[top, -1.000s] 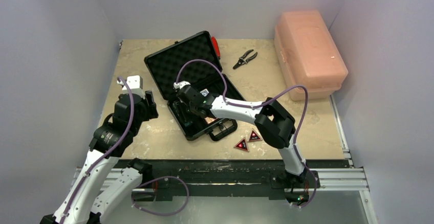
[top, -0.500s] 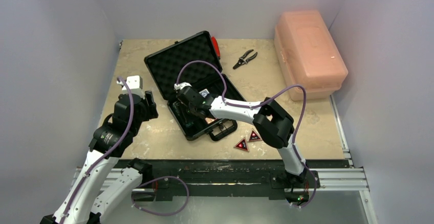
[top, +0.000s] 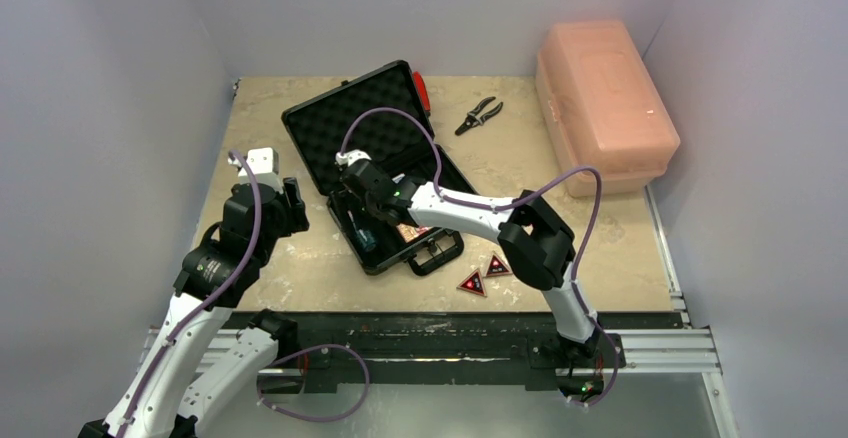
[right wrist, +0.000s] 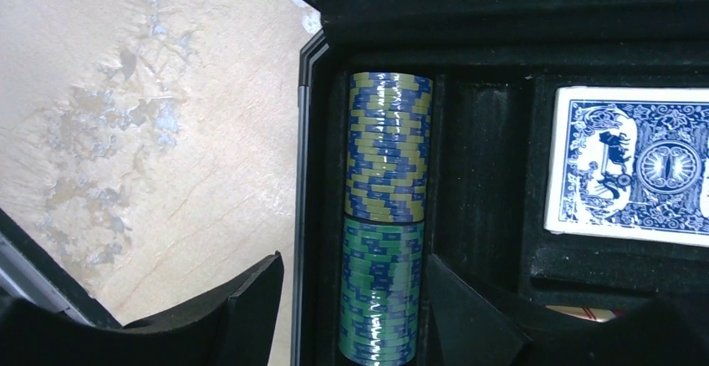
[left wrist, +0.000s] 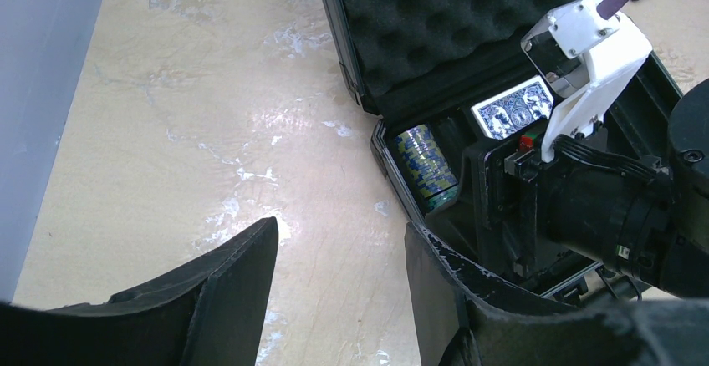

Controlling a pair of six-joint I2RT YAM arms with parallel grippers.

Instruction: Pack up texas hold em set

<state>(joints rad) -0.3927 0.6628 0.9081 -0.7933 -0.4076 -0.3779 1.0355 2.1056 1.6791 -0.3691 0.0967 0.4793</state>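
The black briefcase (top: 350,118) lies open mid-table, its foam lid (left wrist: 451,23) tilted back. In its left slot a blue-yellow chip roll (right wrist: 387,144) and a teal-green chip roll (right wrist: 380,291) lie end to end. A blue card deck (right wrist: 635,161) sits to their right, with a sliver of the orange-red deck (right wrist: 577,312) below it. My right gripper (right wrist: 353,261) hovers open astride the green roll, one finger outside the case rim (right wrist: 308,174). My left gripper (left wrist: 341,249) is open over bare table left of the case. Two red-black triangles (top: 471,282) (top: 497,265) lie near the front edge.
A large pink plastic box (top: 603,103) stands at the back right. Pliers (top: 480,114) and a red-handled tool (top: 421,90) lie behind the case. Grey walls close in the table on three sides.
My right gripper's jaws have spread apart and the hand has drawn back slightly, leaving the green chip roll lying in the slot. The left arm has not moved.
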